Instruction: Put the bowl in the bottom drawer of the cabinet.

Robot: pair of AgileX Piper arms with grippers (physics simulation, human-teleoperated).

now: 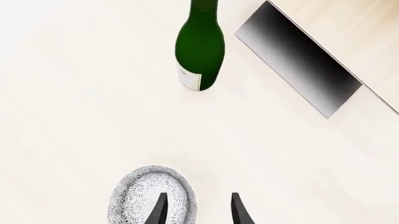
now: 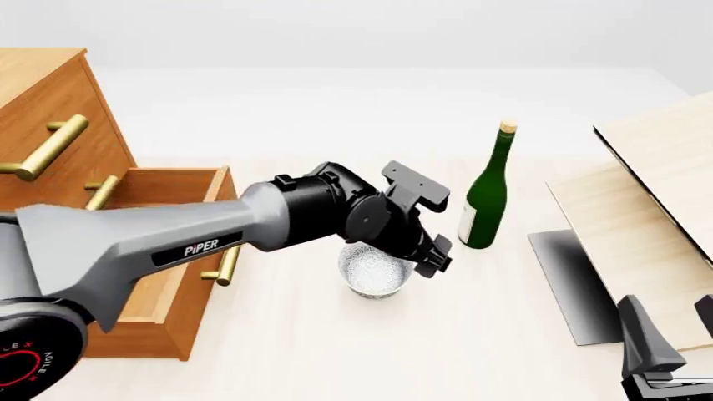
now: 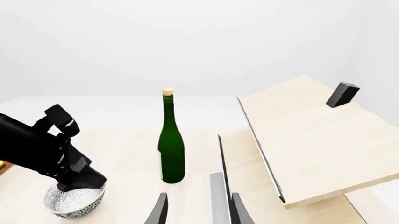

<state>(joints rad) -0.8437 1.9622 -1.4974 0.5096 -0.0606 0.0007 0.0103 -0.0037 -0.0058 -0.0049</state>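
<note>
— At table centre? Speckled white bowl (image 2: 375, 272), upright, just right of the pulled-out bottom drawer (image 2: 167, 276) of the cabinet (image 2: 50, 109).

— Left gripper (image 1: 198, 210)? Directly over the bowl, fingers parted, one finger across its rim, gripping nothing.

— Right gripper (image 3: 198, 210)? Low at right, fingers apart, empty.

— Nearby? Green bottle (image 2: 486, 194) standing behind the bowl, beside pale boards (image 2: 657, 200).

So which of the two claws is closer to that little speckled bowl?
The left gripper: it is right above the bowl, fingers spread. The right gripper sits far off by the pale boards.
</note>
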